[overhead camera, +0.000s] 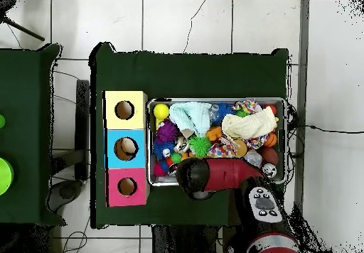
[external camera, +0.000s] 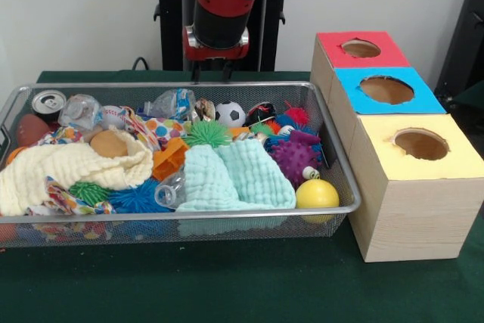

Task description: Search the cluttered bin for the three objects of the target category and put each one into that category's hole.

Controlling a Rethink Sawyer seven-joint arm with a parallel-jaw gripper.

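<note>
From the front, a wire mesh bin (external camera: 344, 179) is seen filling the left and middle of the frame, packed with clutter. A yellow ball (external camera: 317, 194) is parked in its lower right corner, just beside a mint green cloth (external camera: 234, 175) that's draped over the middle. A cream cloth (external camera: 68, 168) is spread across the lower left, with a tan ball (external camera: 109, 144) resting on it. Toward the back, a soccer ball (external camera: 230, 113) is spotted near the centre, a soda can (external camera: 48, 103) in the upper left corner, and a purple spiky ball (external camera: 293, 156) on the right. To the right of the bin, three boxes are lined up touching each other: a red box (external camera: 361, 49) farthest up, a blue box (external camera: 386, 90) in the middle, a yellow box (external camera: 417, 179) lowest, each with a round hole on top. The red and black arm (external camera: 223, 5) is seen coming down at top centre, ending behind the bin's back rim; the gripper (external camera: 210, 72) is open.

From overhead, the bin (overhead camera: 284, 122) is found at centre, with the three boxes stacked along its left side, yellow on top, red at the bottom. The arm (overhead camera: 227, 175) is laid across the bin's lower edge, and the gripper is hidden under it. Something pale is seen inside the blue box's hole (overhead camera: 126, 148).
</note>
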